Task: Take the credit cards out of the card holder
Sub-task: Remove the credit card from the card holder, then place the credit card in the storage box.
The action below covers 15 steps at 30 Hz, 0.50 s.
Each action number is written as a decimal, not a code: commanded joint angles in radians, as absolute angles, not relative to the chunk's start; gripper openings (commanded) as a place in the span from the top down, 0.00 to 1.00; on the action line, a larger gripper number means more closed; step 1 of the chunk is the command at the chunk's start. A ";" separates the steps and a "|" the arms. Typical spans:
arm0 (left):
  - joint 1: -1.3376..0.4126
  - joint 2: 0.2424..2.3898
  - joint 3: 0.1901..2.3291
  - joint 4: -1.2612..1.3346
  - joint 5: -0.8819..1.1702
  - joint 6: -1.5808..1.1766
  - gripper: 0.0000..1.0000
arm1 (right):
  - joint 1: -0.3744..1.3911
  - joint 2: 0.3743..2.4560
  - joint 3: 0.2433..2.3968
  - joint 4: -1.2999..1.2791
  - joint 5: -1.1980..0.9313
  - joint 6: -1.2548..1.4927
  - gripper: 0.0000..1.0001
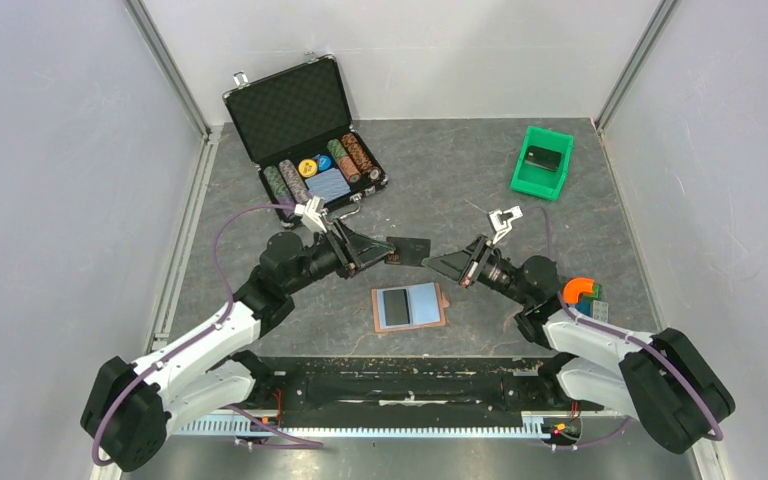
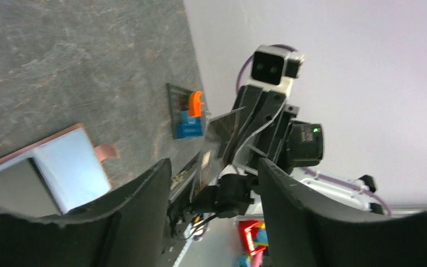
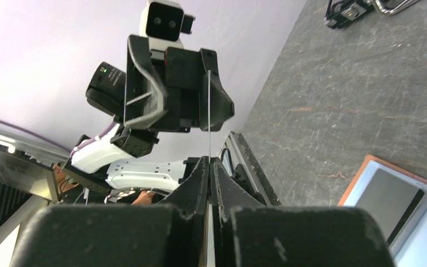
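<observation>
The brown card holder (image 1: pixel 427 305) lies open on the grey table between the arms, light blue lining up. One dark grey credit card (image 1: pixel 394 307) lies in its left half; both also show in the left wrist view (image 2: pixel 66 161) and the right wrist view (image 3: pixel 386 197). My right gripper (image 1: pixel 432 263) is shut on a second credit card (image 1: pixel 412 247) and holds it in the air above the holder. In the right wrist view that card shows edge-on (image 3: pixel 208 111). My left gripper (image 1: pixel 388 256) is open, its tips at the card's other end (image 2: pixel 222 130).
An open black case with poker chips (image 1: pixel 310 130) stands at the back left. A green bin (image 1: pixel 541 180) with a black block (image 1: pixel 542 157) is at the back right. An orange and blue toy (image 1: pixel 582 292) sits by the right arm.
</observation>
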<state>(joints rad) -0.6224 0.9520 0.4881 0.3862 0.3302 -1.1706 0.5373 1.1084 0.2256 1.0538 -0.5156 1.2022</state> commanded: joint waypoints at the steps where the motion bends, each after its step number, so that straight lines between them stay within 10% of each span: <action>1: -0.623 0.929 0.561 0.223 0.343 -1.064 0.26 | 0.497 1.102 0.289 1.022 -0.503 1.153 1.00; 6: -0.623 0.921 0.674 -0.073 0.312 -0.889 0.00 | 0.393 1.068 0.408 0.702 -0.521 0.975 1.00; 15: -0.623 0.889 0.879 -0.512 0.112 -0.515 0.00 | 0.115 1.188 0.853 0.011 -0.420 0.508 1.00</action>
